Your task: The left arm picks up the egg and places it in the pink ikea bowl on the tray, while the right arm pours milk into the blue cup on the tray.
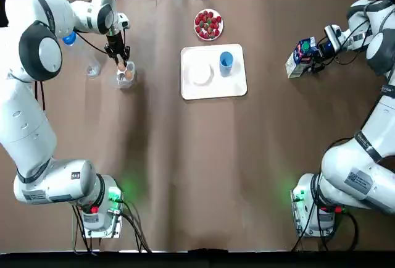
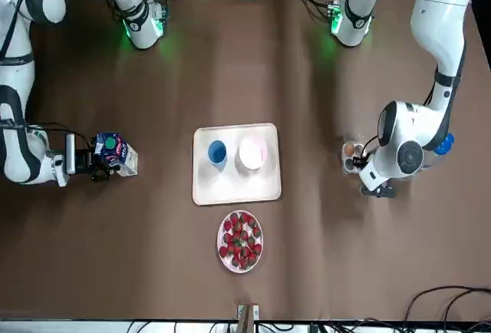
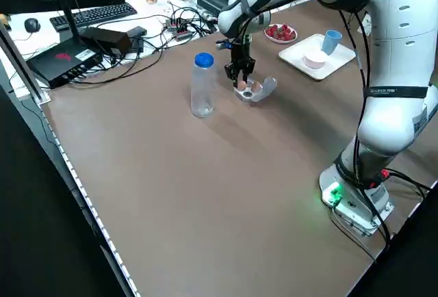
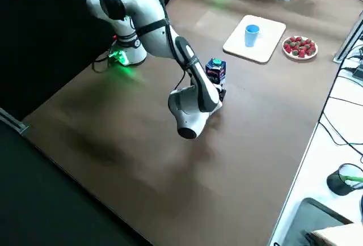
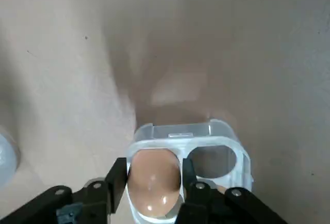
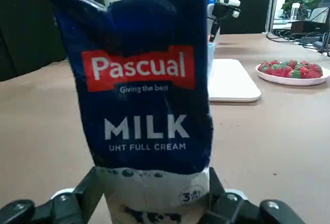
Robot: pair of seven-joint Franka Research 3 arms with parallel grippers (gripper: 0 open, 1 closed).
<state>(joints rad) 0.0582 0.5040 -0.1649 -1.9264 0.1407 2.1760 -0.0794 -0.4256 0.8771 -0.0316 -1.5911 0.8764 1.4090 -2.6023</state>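
Note:
A brown egg sits in a clear four-cell egg box at the table's left. My left gripper reaches down into the box, its fingers pressed against both sides of the egg. At the right, my right gripper is shut on the upright blue milk carton, which fills the right wrist view. In the middle, the white tray carries the pink bowl and the blue cup.
A plate of strawberries lies just behind the tray. A clear bottle with a blue cap stands left of the egg box. Cables and equipment line the far edge of the table.

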